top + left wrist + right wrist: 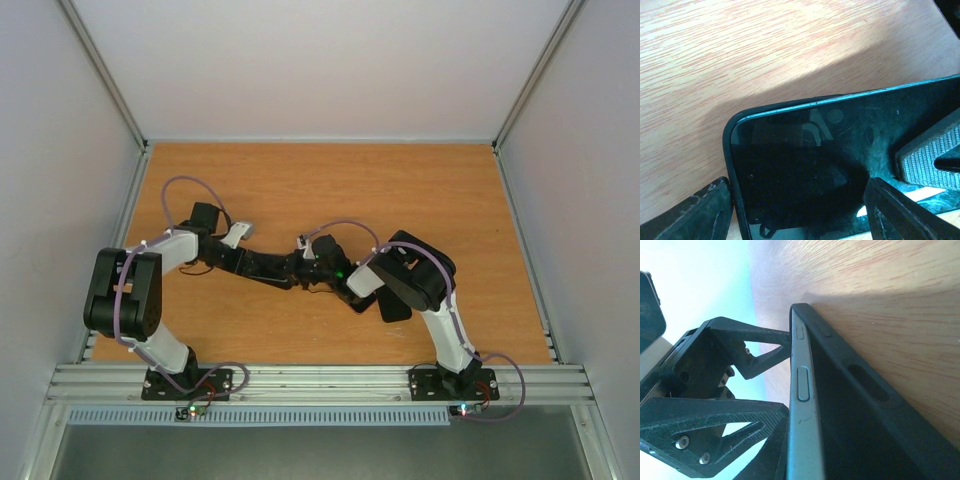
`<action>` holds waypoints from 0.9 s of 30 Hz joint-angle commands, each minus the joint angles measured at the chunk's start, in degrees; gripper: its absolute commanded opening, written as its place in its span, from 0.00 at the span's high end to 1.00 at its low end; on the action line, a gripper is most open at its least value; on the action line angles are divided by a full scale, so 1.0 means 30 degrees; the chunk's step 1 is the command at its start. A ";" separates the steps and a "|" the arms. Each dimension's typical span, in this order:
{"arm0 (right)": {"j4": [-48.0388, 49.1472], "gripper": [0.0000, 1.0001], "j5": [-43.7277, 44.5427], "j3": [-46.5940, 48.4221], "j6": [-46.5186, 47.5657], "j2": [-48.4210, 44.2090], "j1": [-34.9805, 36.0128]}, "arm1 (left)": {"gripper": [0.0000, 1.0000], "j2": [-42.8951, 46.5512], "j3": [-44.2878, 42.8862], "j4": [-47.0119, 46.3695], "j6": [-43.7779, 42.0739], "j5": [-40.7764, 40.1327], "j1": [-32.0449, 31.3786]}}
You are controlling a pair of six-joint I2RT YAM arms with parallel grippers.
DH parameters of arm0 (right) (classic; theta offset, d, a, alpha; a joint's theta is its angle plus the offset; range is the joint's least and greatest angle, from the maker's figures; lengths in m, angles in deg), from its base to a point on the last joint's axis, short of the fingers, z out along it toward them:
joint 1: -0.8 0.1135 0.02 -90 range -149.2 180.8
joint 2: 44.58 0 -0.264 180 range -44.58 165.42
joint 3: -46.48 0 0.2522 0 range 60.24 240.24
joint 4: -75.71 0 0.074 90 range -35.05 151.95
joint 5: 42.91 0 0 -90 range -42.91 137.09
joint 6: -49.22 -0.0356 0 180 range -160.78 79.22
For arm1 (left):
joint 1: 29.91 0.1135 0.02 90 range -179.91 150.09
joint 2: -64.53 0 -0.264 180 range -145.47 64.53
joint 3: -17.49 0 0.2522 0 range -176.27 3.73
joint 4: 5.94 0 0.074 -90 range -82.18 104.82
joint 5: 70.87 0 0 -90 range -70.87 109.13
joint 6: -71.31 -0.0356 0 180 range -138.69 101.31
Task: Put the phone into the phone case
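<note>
The phone (805,170), with a dark glass screen and a silver-blue side with buttons (802,430), sits partly in the black case (865,405). Its buttoned edge stands out of the case wall, while one corner is wrapped by the case rim (730,150). Both show as a dark slab mid-table (392,303). My right gripper (805,460) is shut on the phone alone, with its ribbed pad (932,162) on the screen. My left gripper (800,215) is open: one finger is outside the case edge and the other over the screen. Its fingers (755,355) touch the phone's screen side.
The wooden table (300,180) is enclosed by white walls on three sides, with an aluminium rail (320,380) along the near edge. Both arms meet at the table's middle (345,275), their cables looping above them.
</note>
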 commanded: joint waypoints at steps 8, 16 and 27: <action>-0.1960 0.99 0.1161 0.1869 0.0135 0.1069 0.1178 | 0.29 -0.0345 -0.0072 0.0304 -0.0391 0.1820 -0.0513; -0.4003 0.81 0.1925 0.1724 0.2250 0.0005 0.1163 | 0.29 -0.0201 -0.0028 0.0360 -0.0483 0.1853 -0.0542; -0.9491 0.63 0.3373 0.2279 0.5554 -0.2593 0.1061 | 0.28 -0.0126 -0.0042 0.0460 -0.0594 0.1941 -0.0542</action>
